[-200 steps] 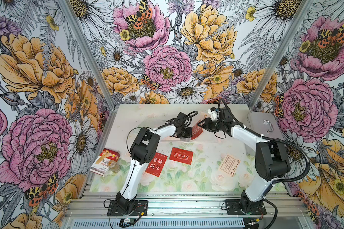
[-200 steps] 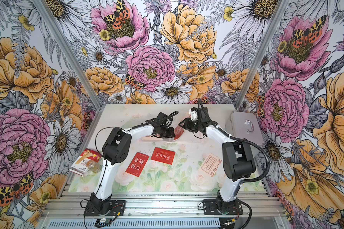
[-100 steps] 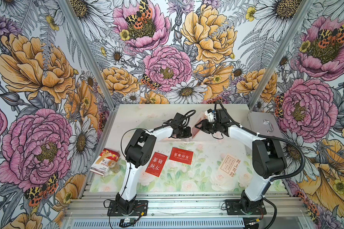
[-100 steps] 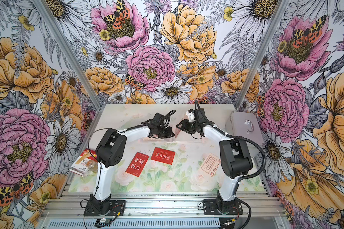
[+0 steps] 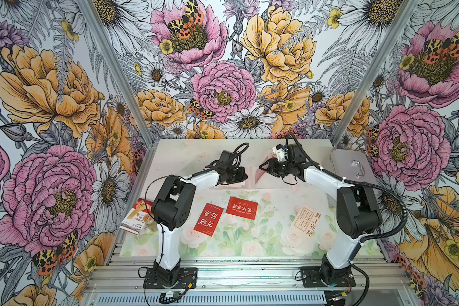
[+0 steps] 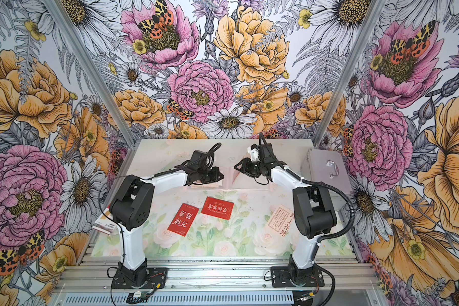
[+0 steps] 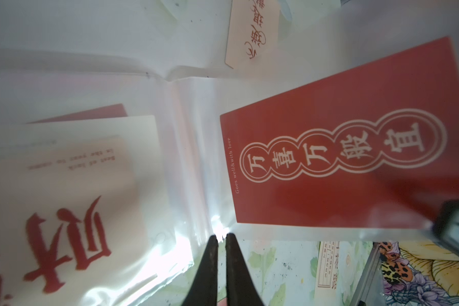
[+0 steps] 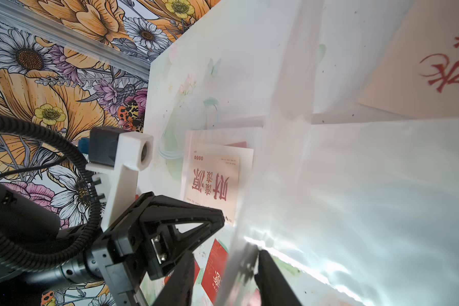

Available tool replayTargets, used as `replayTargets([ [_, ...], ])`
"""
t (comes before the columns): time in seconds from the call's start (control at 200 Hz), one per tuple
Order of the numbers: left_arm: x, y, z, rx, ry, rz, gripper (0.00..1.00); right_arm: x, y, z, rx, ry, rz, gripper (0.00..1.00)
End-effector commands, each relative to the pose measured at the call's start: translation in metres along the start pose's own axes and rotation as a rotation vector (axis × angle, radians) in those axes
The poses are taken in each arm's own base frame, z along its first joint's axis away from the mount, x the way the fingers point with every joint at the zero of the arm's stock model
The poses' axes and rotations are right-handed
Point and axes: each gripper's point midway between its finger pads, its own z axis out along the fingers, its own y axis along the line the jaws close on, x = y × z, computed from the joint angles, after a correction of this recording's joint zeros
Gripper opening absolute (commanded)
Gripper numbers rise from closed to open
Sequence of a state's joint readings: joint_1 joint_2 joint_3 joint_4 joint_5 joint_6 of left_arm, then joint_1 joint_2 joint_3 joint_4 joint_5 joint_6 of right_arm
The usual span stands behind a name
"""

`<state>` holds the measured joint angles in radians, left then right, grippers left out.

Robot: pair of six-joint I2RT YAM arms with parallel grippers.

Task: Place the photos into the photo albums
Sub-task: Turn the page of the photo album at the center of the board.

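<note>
Slippage of the raised sleeve page (image 5: 260, 173) is risked first: it is only straddled by the right gripper (image 5: 262, 167), fingers apart, so it could drop shut onto the open photo album (image 7: 186, 127) lying at the back of the table (image 5: 249, 238). Plastic could be dragged by the left gripper (image 7: 221, 237), closed narrow at the spine. The sleeved red photo (image 7: 342, 148) could be shaken out of the tilted page. Counted: one silver case (image 5: 350, 167), one album, one bandage carton (image 5: 137, 218); four loose photos, namely upright red card (image 5: 208, 219), sideways red card (image 5: 243, 208), front cream card (image 5: 305, 222), rear cream card (image 7: 252, 31).
</note>
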<state>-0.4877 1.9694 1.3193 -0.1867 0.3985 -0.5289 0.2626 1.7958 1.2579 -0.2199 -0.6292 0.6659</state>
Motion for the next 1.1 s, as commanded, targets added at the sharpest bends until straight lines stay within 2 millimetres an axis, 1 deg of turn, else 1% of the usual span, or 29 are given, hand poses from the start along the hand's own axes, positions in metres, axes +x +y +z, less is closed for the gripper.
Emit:
replayTargets([
  [0.0,-0.021,-0.001,-0.023,0.031,-0.104,-0.012,0.11,-0.011,0.013,0.001,-0.02,-0.023,-0.021,0.41],
  [0.15,-0.021,0.019,-0.04,0.008,-0.154,-0.038,0.11,-0.009,0.023,0.007,-0.033,-0.014,-0.031,0.41],
  [0.2,-0.017,0.028,-0.041,-0.006,-0.154,-0.051,0.11,-0.007,0.028,0.01,-0.043,-0.006,-0.038,0.41],
  [0.21,-0.022,0.022,-0.049,0.006,-0.177,-0.043,0.11,-0.007,0.029,0.011,-0.044,-0.004,-0.038,0.41],
  [0.225,-0.024,0.021,-0.054,0.012,-0.189,-0.04,0.11,-0.007,0.031,0.011,-0.048,-0.002,-0.041,0.41],
  [0.445,-0.02,0.036,-0.079,-0.014,-0.258,-0.049,0.12,-0.003,0.043,0.024,-0.067,0.02,-0.056,0.41],
  [0.52,-0.018,0.041,-0.084,-0.017,-0.262,-0.061,0.14,-0.001,0.047,0.028,-0.074,0.029,-0.06,0.42],
  [0.691,-0.012,0.044,-0.096,-0.01,-0.269,-0.071,0.15,0.004,0.06,0.038,-0.094,0.05,-0.073,0.42],
  [0.961,-0.008,0.051,-0.109,-0.023,-0.291,-0.08,0.15,0.02,0.083,0.067,-0.13,0.109,-0.101,0.42],
  [1.096,-0.007,0.055,-0.118,-0.044,-0.306,-0.076,0.15,0.025,0.091,0.075,-0.142,0.125,-0.11,0.43],
])
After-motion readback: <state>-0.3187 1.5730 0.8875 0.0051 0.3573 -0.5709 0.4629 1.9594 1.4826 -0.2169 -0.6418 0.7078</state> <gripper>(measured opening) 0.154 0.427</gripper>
